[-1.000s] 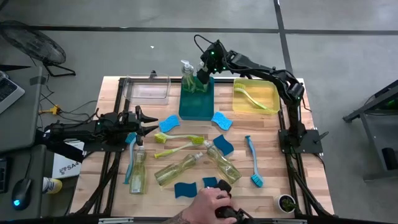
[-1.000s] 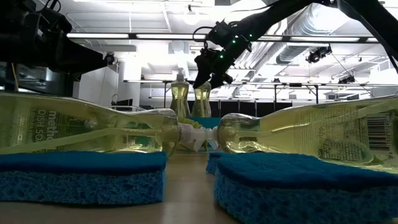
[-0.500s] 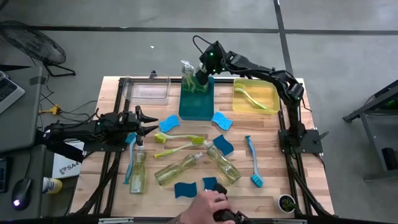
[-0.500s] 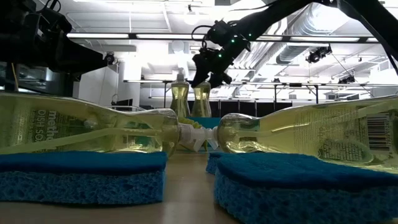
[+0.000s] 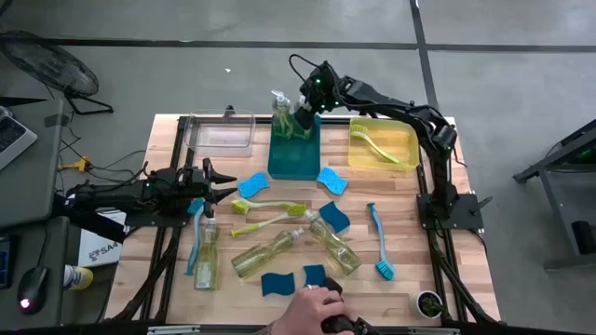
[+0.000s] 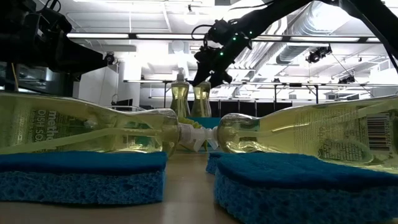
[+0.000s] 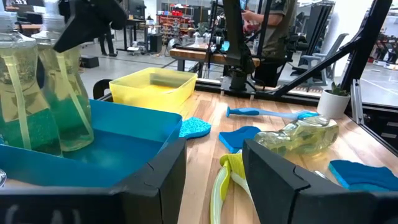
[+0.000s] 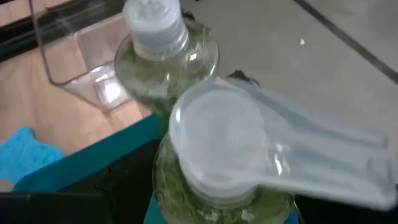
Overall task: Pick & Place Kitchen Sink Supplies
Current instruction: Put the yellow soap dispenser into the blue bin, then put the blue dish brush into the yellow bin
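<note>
Two clear pump bottles of yellow-green soap [image 5: 287, 121] stand upright in the teal rectangular bin [image 5: 293, 160]. Right gripper [image 5: 304, 113] is around one bottle, fingers spread, holding nothing. Left gripper [image 5: 222, 180] waits part-open and empty over the wooden table [image 5: 391, 233].

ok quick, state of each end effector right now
left end effector: open, empty, over the table's left side.
right end effector: open, around a soap bottle in the teal bin.

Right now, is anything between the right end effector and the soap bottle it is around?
Nothing visible. The right end effector sits open around that soap bottle, in the teal bin. A second bottle stands close beside it, not between them.
</note>
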`<state>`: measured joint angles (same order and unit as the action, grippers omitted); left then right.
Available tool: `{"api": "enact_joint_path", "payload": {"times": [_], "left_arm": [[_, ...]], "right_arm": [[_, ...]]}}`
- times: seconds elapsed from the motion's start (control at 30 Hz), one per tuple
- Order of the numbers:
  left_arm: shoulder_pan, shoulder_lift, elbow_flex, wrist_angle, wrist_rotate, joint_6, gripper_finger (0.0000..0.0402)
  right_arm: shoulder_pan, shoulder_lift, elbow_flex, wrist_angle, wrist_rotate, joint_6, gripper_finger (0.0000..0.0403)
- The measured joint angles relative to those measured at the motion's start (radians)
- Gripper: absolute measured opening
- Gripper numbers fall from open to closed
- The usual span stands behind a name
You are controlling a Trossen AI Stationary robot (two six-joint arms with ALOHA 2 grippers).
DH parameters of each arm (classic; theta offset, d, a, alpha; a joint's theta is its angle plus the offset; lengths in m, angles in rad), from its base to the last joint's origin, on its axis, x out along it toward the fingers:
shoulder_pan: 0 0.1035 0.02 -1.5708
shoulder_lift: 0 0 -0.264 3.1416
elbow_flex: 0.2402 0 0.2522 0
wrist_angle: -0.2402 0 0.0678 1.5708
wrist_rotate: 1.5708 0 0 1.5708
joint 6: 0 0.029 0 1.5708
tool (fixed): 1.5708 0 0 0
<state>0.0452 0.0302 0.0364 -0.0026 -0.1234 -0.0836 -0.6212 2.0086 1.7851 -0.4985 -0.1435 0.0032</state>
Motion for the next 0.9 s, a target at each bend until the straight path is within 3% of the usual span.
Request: {"api": "enact_joint_path", "payload": {"times": [0.53, 0.67, 0.9], "left_arm": [[0.000, 0.000, 0.000, 0.000, 0.000, 0.000, 0.0154], [0.000, 0.000, 0.000, 0.000, 0.000, 0.000, 0.0154], [0.000, 0.000, 0.000, 0.000, 0.000, 0.000, 0.0154]], "right_arm": [[0.000, -0.024, 0.000, -0.040, 0.008, 0.042, 0.0346], [0.001, -0.041, 0.000, -0.072, 0.065, 0.042, 0.0347], [0.014, -0.078, 0.000, -0.208, 0.036, 0.095, 0.0347]]}}
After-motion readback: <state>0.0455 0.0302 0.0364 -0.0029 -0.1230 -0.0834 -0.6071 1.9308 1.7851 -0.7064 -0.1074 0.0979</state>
